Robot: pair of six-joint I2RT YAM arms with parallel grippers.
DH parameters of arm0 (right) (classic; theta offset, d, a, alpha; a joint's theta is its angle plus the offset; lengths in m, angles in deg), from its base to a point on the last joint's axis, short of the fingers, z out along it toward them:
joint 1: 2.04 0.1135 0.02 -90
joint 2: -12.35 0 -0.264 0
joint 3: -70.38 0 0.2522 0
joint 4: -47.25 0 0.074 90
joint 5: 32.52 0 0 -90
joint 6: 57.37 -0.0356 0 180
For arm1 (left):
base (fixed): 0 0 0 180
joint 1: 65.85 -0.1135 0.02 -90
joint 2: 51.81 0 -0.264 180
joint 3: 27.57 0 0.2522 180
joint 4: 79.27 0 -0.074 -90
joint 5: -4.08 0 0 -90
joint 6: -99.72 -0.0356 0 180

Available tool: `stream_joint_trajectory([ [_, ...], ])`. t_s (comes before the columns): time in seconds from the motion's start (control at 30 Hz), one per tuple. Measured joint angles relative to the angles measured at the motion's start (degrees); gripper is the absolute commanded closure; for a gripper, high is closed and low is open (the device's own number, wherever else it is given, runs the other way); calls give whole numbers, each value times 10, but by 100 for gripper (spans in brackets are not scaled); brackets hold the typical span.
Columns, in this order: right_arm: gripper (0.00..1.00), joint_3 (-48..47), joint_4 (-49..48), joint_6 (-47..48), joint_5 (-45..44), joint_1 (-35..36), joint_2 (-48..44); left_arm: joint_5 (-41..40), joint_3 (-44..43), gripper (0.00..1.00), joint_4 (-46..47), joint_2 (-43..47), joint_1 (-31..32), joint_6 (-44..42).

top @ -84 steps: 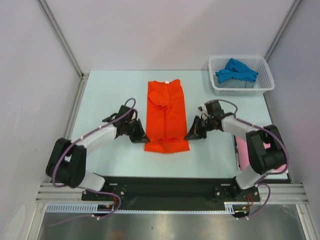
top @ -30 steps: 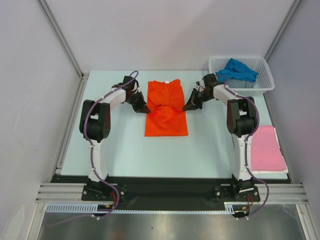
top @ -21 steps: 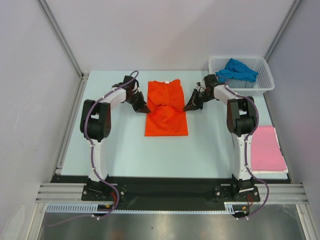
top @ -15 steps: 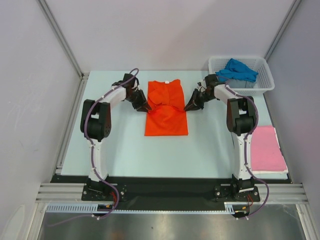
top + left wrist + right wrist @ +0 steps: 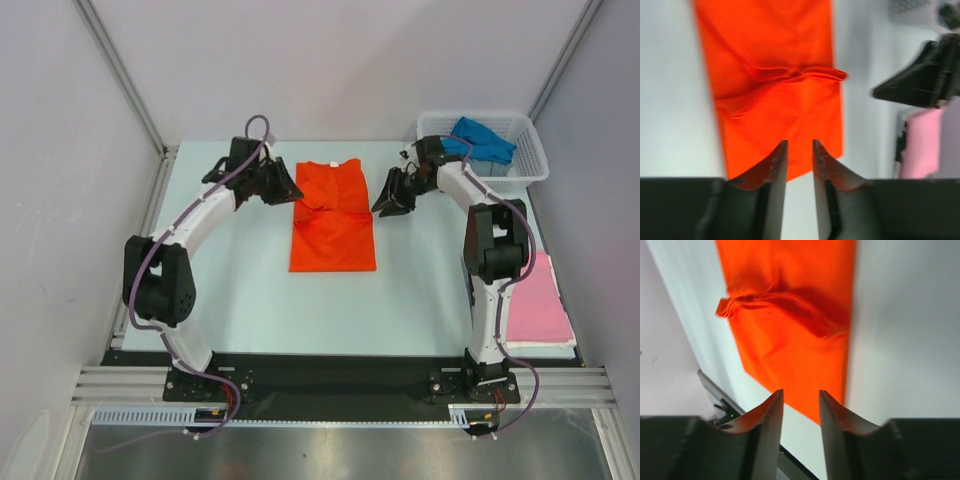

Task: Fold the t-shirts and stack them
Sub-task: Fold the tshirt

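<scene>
Change: both arms have drawn back from the folded-up hem, their jaws now parted.
Left end effector (image 5: 292, 193): partly open, empty, just beside the shirt's left edge.
Right end effector (image 5: 382, 207): partly open, empty, just beside its right edge.
Orange-red t-shirt (image 5: 333, 235): flat at table (image 5: 220, 280) centre, 1 ridge across its middle.
Handling: light, limp, probably slippery; likely best pinched through both layers at the near corners.

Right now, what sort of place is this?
Probably a robot lab test booth, not a home: two arms bolted to a metal rail, plain white panels around the table, with an orange shirt and a white basket laid out.
</scene>
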Motion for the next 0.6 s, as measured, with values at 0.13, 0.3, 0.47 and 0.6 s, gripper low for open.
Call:
stream_joint_trajectory([
  [0.13,80,94,-103,-54,34,36,-35,51,71,78,103,-5,44,23],
  [0.3,89,213,-276,-155,63,75,-39,87,143,80,195,-71,84,58],
  [0.47,95,249,-405,-233,69,76,-22,96,163,80,252,-117,81,81],
  [0.6,96,247,-475,-260,69,73,3,101,160,81,295,-143,72,91],
])
